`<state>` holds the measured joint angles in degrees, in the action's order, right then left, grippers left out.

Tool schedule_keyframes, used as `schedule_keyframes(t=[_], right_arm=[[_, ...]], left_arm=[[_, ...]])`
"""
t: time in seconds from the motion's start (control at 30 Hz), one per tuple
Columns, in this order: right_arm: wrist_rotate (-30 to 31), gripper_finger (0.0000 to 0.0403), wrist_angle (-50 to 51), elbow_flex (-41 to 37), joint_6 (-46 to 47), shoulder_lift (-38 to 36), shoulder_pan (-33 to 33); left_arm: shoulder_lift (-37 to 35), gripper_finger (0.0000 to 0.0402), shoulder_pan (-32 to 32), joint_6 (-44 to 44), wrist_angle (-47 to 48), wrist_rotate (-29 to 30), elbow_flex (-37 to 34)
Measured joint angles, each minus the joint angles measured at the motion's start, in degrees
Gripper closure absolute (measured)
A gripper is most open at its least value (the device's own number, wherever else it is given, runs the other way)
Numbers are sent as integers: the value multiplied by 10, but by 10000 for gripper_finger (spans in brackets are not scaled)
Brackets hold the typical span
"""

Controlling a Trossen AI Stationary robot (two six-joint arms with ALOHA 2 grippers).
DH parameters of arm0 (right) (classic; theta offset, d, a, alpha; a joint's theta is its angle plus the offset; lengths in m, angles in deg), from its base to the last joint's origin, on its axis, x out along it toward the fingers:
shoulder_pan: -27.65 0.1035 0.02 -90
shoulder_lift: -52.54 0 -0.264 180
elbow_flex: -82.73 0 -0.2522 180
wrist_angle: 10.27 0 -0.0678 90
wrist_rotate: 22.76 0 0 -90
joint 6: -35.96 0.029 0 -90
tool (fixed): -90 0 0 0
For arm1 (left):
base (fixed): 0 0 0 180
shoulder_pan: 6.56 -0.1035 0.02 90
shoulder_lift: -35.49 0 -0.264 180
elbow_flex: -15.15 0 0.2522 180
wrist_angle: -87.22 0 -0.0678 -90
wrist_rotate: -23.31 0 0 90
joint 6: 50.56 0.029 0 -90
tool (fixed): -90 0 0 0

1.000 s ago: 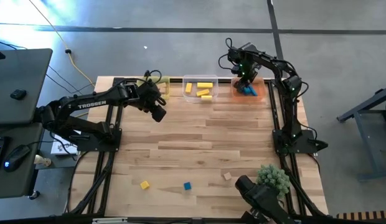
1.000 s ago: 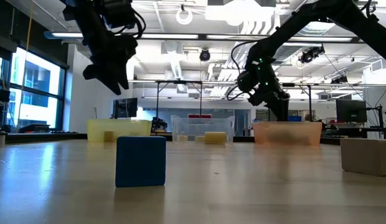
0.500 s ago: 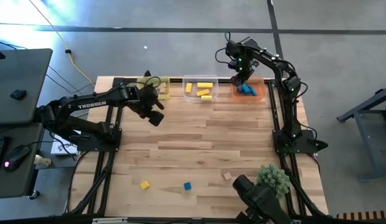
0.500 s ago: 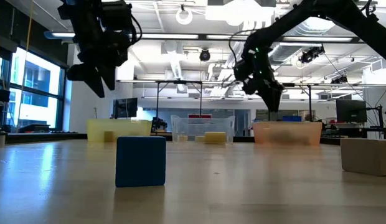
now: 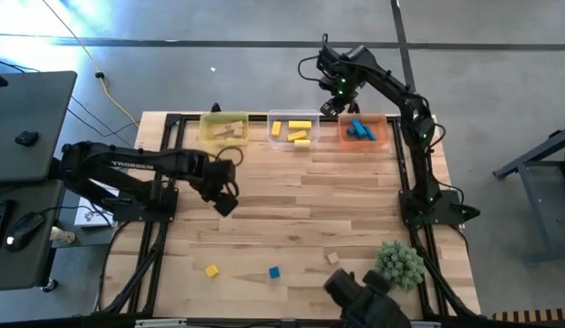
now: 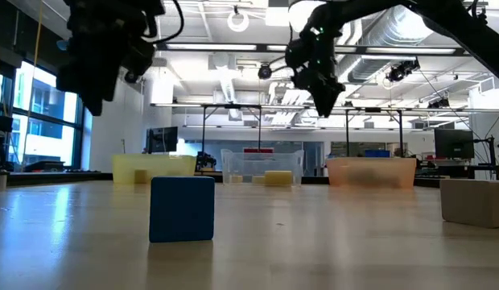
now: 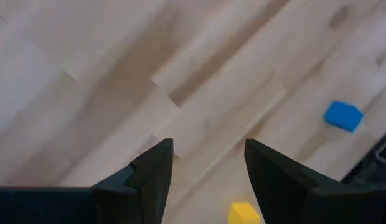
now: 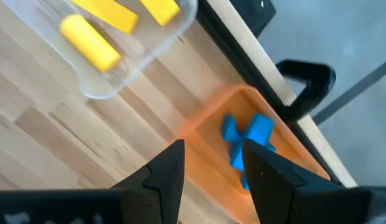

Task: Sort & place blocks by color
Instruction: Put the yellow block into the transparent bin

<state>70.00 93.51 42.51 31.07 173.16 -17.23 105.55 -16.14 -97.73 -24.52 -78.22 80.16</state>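
Three loose blocks lie flat near the table's front edge: a yellow block [image 5: 211,271], a blue block [image 5: 274,271] and a tan block [image 5: 333,259]. My left gripper [image 5: 226,202] hangs open above bare table left of centre, pointing steeply down. Its wrist view shows the blue block [image 7: 343,116] and the yellow block [image 7: 243,213] ahead of it. My right gripper [image 5: 331,98] is open and raised at the far edge, between the clear tub [image 5: 292,129] and the orange tub [image 5: 362,130]. Blue blocks [image 8: 249,140] lie in the orange tub.
A yellow tub [image 5: 224,128] with tan blocks stands at the far edge, left of the clear tub that holds yellow blocks [image 8: 90,42]. A green spiky ball [image 5: 400,261] sits at the near right, with a dark arm-like device [image 5: 364,293] beside it. Bare wood fills the middle.
My left gripper has swung from beside the yellow tub toward the table's near edge and tipped steeper. My right gripper has risen out of the orange tub and drifted toward the table's left and far edge, uncovering the blue blocks there.
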Motion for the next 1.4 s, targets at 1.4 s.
schedule_keyframes(t=[1.4], right_arm=[[2, 256, 0, 24, 105, 0, 173]], left_arm=[[157, 203, 453, -421, -209, 68, -39]])
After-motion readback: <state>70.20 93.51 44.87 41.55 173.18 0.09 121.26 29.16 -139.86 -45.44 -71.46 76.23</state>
